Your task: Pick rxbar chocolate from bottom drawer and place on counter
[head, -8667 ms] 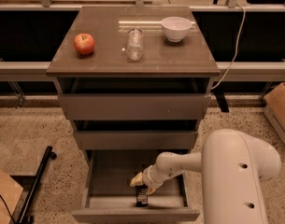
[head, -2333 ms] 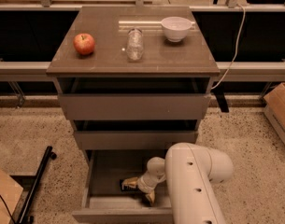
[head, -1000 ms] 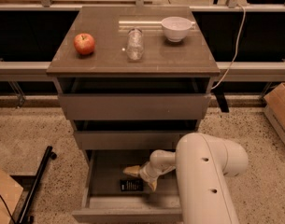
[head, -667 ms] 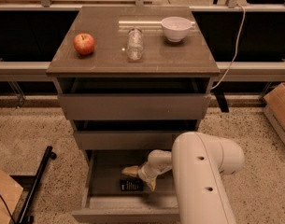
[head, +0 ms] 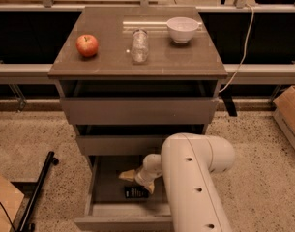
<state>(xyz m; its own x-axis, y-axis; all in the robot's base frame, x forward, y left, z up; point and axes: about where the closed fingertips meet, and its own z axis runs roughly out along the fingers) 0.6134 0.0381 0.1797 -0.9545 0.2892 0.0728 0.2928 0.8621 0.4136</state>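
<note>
Rxbar chocolate (head: 136, 192) lies flat on the floor of the open bottom drawer (head: 104, 190), near the drawer's middle. Its long axis runs from 9 o'clock to 3 o'clock, parallel to the drawer front. The black wrapper faces up; its white lettering is too small to read. The claw (head: 138, 180) sits inside the drawer just beside the bar at its 12 o'clock side. The claw is released; whether it touches the bar cannot be told. On the tabletop (head: 108, 64) above stands a glass jar (head: 140, 46), with a red apple (head: 87, 45) at its 9 o'clock and a white bowl (head: 182, 29) at its 2 o'clock.
</note>
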